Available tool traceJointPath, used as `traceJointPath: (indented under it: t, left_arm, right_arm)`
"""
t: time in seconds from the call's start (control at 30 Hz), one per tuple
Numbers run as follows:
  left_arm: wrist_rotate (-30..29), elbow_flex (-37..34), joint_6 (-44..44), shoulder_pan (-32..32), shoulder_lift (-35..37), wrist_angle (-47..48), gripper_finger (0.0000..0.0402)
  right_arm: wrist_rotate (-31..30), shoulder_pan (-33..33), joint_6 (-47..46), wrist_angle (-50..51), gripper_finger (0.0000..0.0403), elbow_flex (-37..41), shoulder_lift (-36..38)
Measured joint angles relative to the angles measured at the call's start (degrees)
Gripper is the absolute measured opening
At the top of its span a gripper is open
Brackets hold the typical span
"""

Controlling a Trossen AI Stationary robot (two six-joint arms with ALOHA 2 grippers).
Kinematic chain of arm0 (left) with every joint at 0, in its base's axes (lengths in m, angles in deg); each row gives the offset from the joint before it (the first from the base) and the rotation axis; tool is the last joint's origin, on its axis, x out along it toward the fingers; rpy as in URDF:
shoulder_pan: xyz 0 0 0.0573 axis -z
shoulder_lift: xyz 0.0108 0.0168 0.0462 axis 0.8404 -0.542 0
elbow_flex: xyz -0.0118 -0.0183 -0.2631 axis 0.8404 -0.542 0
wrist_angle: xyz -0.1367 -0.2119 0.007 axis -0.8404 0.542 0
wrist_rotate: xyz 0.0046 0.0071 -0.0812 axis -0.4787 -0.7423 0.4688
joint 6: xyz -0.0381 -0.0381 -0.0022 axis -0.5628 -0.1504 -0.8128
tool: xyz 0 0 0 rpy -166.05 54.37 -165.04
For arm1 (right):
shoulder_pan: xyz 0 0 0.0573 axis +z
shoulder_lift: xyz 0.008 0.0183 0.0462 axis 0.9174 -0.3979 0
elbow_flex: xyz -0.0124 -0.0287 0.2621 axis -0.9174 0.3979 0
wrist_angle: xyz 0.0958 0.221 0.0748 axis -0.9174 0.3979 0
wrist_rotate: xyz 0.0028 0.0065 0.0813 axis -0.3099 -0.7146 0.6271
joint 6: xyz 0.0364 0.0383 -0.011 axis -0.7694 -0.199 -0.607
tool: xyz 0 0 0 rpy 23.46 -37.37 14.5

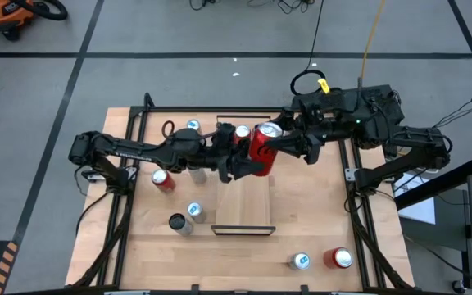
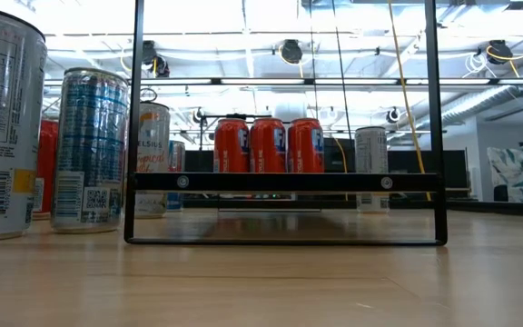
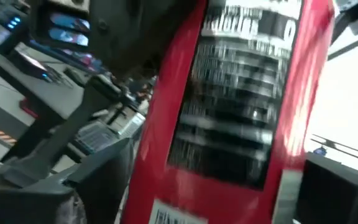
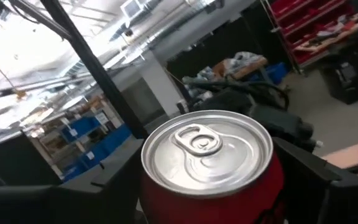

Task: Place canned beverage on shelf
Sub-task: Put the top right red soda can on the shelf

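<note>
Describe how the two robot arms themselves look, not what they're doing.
Both the left arm and the right arm are black, jointed and blocky. The right carries a looping black cable with a yellow tag. Each ends in dark, flat fingers.

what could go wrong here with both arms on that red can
Both the left gripper and right gripper meet at one red can, held tilted above the shelf; a mistimed release could drop it. Three red cans already stand at the shelf's far end, so it might knock them.
</note>
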Motion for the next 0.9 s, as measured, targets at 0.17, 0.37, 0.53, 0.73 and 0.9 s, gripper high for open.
traceJointPath:
  t: [0.17, 0.37, 0.53, 0.73, 0.9]
  left_arm:
    - [-3.8, 0.0, 1.66, -0.39, -0.04, 0.29, 0.0396]
    - [-7.85, -0.02, 4.2, -0.64, -0.09, 0.94, 0.0397]
    - [-9.72, -0.02, 4.87, -1.61, -0.09, 1.58, 0.0398]
    - [-11.77, -0.09, 4.72, -2.08, 0.17, 4.19, 0.0398]
    - [-13.34, -0.09, 5.58, -2.12, 1.53, 6.33, 0.0398]
  right_arm:
    - [0.5, -2.29, 0.13, 2.59, 0.0266, 0.0, 1.54]
    - [0.95, -4.69, 0.87, 7.74, 0.0266, 0.0, 4.14]
    - [0.98, -6.35, 1.96, 10.18, 0.0266, -0.02, 6.99]
    - [0.94, -7.5, 3.67, 15.39, 0.0267, -0.07, 10.45]
    - [0.82, -8.47, 4.54, 20.08, 0.0267, -0.11, 12.19]
